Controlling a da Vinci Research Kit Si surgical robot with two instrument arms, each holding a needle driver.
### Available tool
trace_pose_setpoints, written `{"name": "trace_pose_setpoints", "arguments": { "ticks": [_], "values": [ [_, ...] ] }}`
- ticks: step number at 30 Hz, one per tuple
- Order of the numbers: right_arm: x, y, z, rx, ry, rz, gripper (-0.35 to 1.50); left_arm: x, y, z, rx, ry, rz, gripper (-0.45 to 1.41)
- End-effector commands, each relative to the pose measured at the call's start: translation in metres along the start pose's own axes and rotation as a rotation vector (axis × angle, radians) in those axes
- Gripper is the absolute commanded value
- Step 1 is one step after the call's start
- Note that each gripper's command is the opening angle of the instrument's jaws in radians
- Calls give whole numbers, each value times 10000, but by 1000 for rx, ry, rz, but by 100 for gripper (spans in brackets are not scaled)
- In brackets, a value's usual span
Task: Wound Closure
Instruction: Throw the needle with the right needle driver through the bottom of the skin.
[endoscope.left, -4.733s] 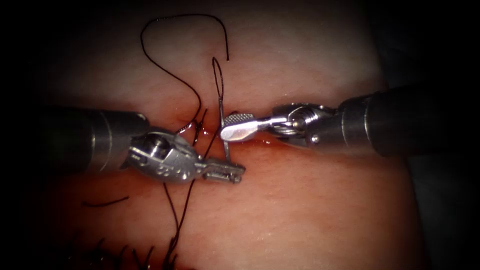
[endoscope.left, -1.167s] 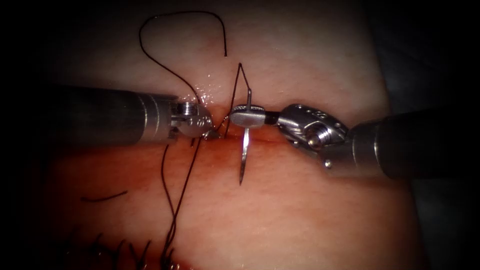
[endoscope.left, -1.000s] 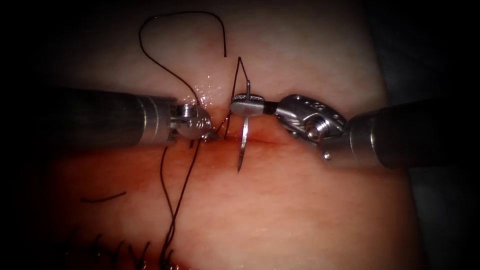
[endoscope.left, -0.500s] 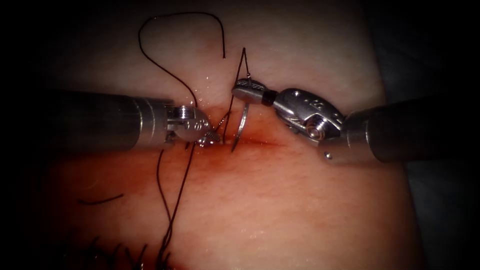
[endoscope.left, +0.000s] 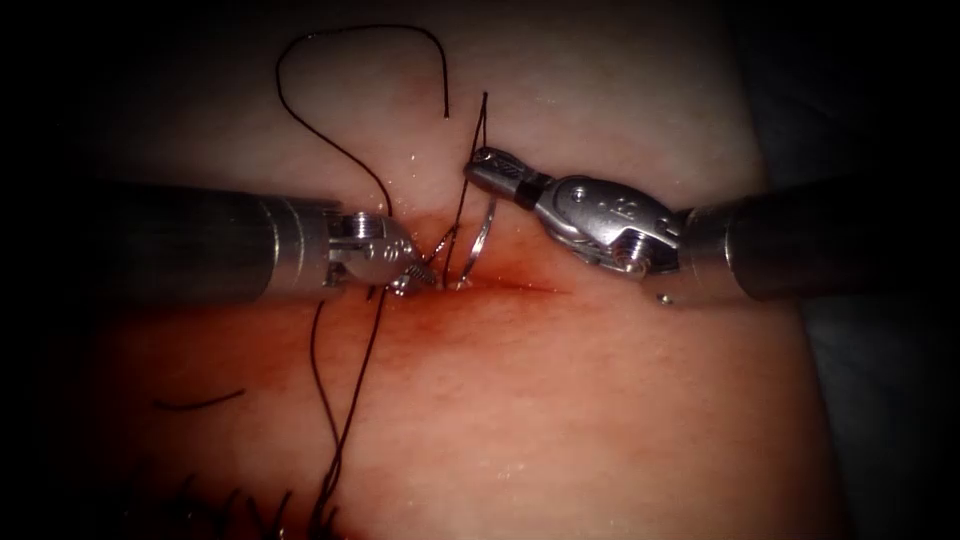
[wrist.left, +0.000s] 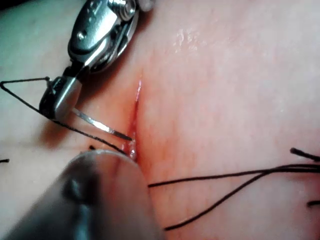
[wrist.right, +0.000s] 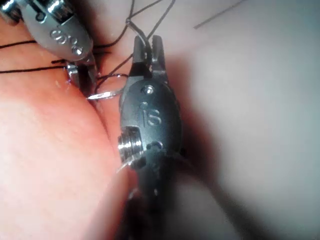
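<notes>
Dark thread (endoscope.left: 330, 150) is strung all over the tissue (endoscope.left: 600, 420): one long loop is laid out on the far side, two strands are run down toward the near edge, and a short cut end of thread (endoscope.left: 198, 403) is left lying apart on the near left. A row of earlier stitches (endoscope.left: 250, 505) can just be made out at the near edge. Red fluid (endoscope.left: 400, 330) is spread along the cut (endoscope.left: 520, 288), which runs left to right.

The needle (endoscope.left: 478, 238) is gripped close to its thread end by the right tool (endoscope.left: 478, 165), jaws clamped on it, on the far side of the cut. From there the curve is swept down toward the cut, with the tip right at the cut's edge. Whether the tip is actually in the tissue can't be told from the endoscope view.

The left tool (endoscope.left: 415, 272) is parked at the cut just left of the needle tip, with strands crossing in front of it. Whether its jaws are open, or gripping tissue or thread, can't be told.

In the left wrist view the needle (wrist.left: 100, 126) is seen as a bare sliver reaching to the cut (wrist.left: 136, 107), held by the right tool (wrist.left: 59, 98). In the right wrist view the thread (wrist.right: 145, 20) is seen leaving the right tool's (wrist.right: 147, 52) jaws, and the left tool (wrist.right: 80, 75) is pressed down beside the needle (wrist.right: 107, 93).
</notes>
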Motion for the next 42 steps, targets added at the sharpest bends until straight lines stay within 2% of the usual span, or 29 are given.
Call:
{"name": "trace_pose_setpoints", "arguments": {
  "ticks": [1,10,16,24,31,35,39,42],
  "values": [
    [-8,-6,7,1,0,-12,-35,3,-4,6,1,0,1,29],
    [-11,-15,10,-8,0,-153,-35,4,0,5,1,0,-4,34],
    [-25,-31,4,-8,-3,-236,-35,5,0,5,1,0,-5,34],
    [-53,-57,-5,-3,5,-269,-35,7,0,5,6,7,-14,34],
    [-56,-64,-8,9,-1,-275,-35,7,-1,2,13,23,-18,29],
    [-52,-59,-11,12,-4,-265,-35,10,-2,-12,48,102,-40,11],
    [-52,-56,-11,28,-3,-200,-35,22,-2,-48,137,230,-106,12],
    [-52,-54,-10,42,-20,-137,-35,30,10,-77,195,317,-107,14]
  ]
}}
